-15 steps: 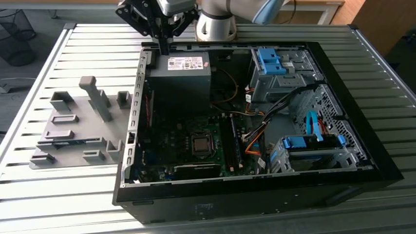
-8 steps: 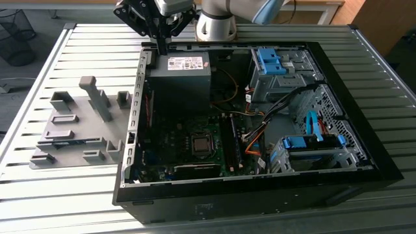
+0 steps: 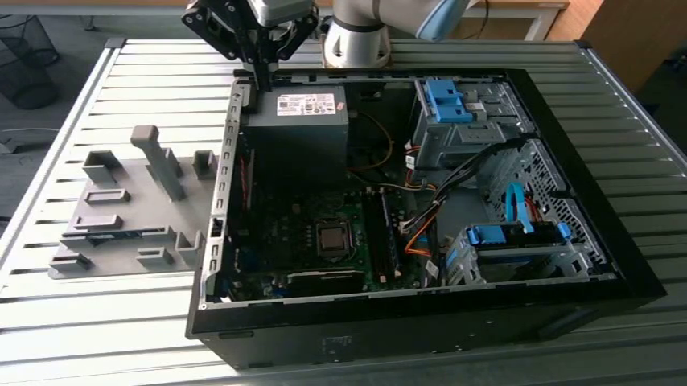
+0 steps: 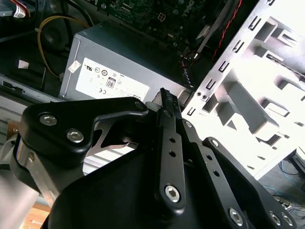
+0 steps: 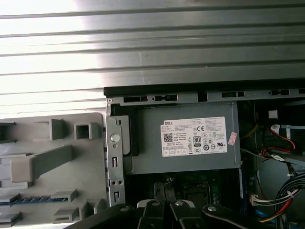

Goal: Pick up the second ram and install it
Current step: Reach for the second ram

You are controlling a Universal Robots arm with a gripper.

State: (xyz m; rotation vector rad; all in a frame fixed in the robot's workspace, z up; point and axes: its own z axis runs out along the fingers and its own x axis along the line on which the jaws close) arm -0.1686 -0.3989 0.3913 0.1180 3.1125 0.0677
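Note:
The second ram (image 5: 29, 200) shows as a thin blue-green strip standing on edge in a slot of the grey fixture block (image 5: 52, 162); in the exterior view it is a faint dark line (image 3: 108, 234) on that fixture (image 3: 118, 217). My gripper (image 3: 261, 79) hangs over the far left corner of the open computer case (image 3: 408, 322), just above the power supply (image 3: 306, 121). Its black fingers (image 4: 164, 102) lie pressed together with nothing between them. The fingertips (image 5: 162, 191) point down beside the power supply's labelled face (image 5: 190, 138). The gripper is well away from the ram.
The motherboard (image 3: 322, 241) with its long memory slots (image 3: 381, 233) lies in the case's middle. Blue drive-bay clips (image 3: 446, 100) and loose cables (image 3: 429, 217) fill the exterior view's right side. The case wall (image 3: 222, 201) separates fixture and motherboard. A ribbed metal table (image 3: 108, 338) carries everything.

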